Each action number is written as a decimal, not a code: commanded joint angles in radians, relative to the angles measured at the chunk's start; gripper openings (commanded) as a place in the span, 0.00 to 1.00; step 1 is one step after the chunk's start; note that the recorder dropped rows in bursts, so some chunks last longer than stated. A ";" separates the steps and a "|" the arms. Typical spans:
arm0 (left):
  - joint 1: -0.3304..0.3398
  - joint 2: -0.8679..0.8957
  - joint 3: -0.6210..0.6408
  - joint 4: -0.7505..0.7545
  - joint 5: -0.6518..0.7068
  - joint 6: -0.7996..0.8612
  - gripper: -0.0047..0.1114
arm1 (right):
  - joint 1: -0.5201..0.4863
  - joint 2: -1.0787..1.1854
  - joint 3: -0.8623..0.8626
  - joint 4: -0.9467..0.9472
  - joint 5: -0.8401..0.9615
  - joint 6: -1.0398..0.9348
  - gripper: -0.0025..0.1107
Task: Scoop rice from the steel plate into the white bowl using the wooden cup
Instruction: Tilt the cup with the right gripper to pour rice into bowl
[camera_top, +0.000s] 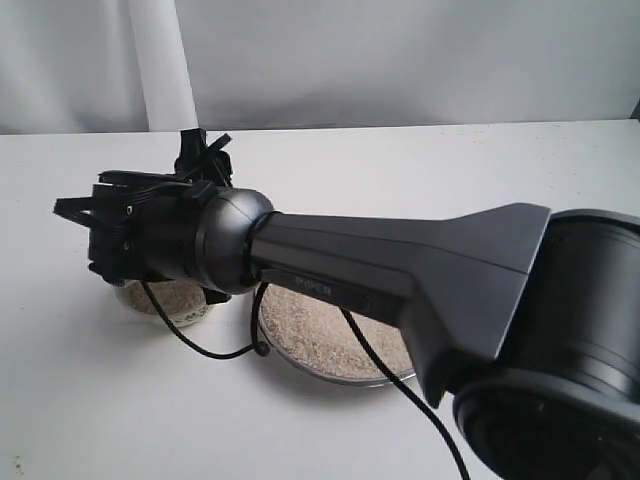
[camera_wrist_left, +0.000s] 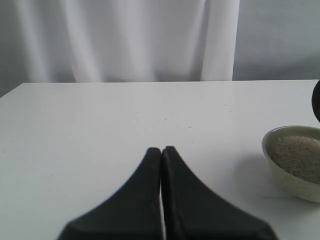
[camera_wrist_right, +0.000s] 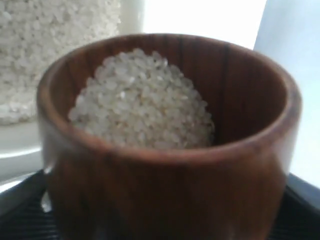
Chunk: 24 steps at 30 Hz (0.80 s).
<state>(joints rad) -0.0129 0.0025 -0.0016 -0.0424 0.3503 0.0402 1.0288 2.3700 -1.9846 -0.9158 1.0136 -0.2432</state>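
Your R gripper (camera_top: 100, 240) gripped wooden cup (camera_wrist_right: 165, 185) mouth-up so its rice (camera_wrist_right: 142, 107) wouldn't spill, near white bowl (camera_wrist_left: 295, 185), 9 o'clock of steel plate (camera_top: 340, 378); L gripper (camera_wrist_left: 161, 155) closed.

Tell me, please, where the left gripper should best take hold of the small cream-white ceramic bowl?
Likely the rim of the cream-white ceramic bowl nearest the shut left gripper, approached from above, one finger outside the wall, one inside. It looks too wide to span, the rice lies below the rim, and the dark brown wooden cup hovers at its far side.
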 joint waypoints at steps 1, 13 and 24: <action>-0.003 -0.003 0.002 0.000 -0.006 -0.004 0.04 | 0.019 -0.001 -0.013 -0.112 0.027 -0.029 0.02; -0.003 -0.003 0.002 0.000 -0.006 -0.004 0.04 | 0.056 0.028 -0.013 -0.254 0.082 -0.146 0.02; -0.003 -0.003 0.002 0.000 -0.006 -0.004 0.04 | 0.057 0.037 -0.013 -0.348 0.099 -0.176 0.02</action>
<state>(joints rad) -0.0129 0.0025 -0.0016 -0.0424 0.3503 0.0402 1.0845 2.4157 -1.9853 -1.2034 1.1004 -0.4121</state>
